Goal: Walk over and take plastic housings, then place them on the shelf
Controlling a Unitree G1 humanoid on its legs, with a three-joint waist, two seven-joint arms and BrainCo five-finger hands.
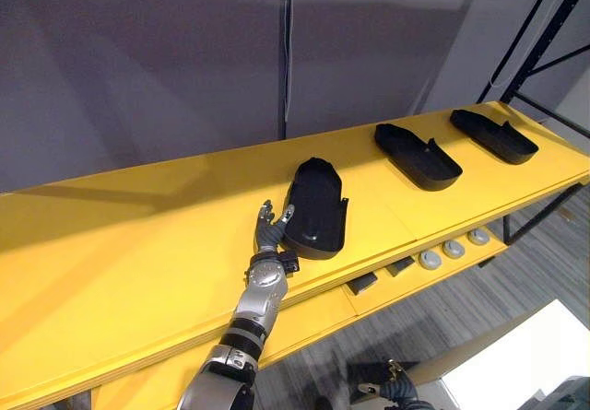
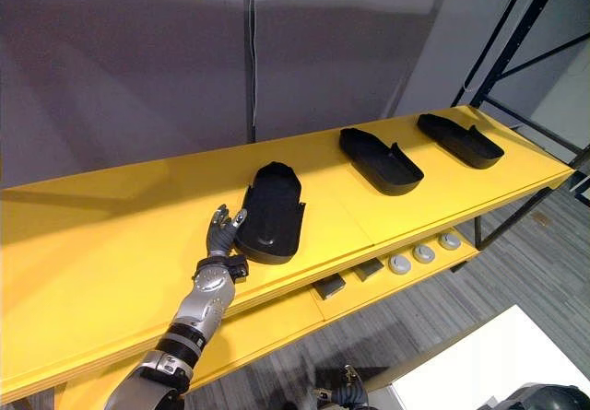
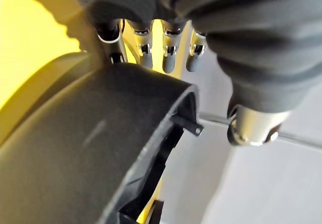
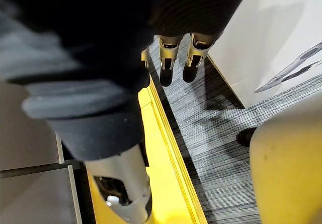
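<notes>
Placement is looking nearly done; you're only needing to withdraw.
Left hand (image 1: 268, 230) is resting against nearest housing (image 1: 316, 209) on the shelf (image 1: 120, 244), fingers straight, gripping nothing; middle housing (image 1: 417, 155) and far housing (image 1: 493, 134) are lying rightward; right hand (image 4: 176, 58) is hanging slack, empty.

The yellow shelf (image 1: 120, 244) bears a left housing (image 1: 315, 209), a middle housing (image 1: 417, 157) and a right housing (image 1: 493, 135), well apart.

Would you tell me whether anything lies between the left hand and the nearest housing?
Nothing visible does: the left hand sits directly beside the nearest housing, at its edge, on the yellow shelf.
</notes>
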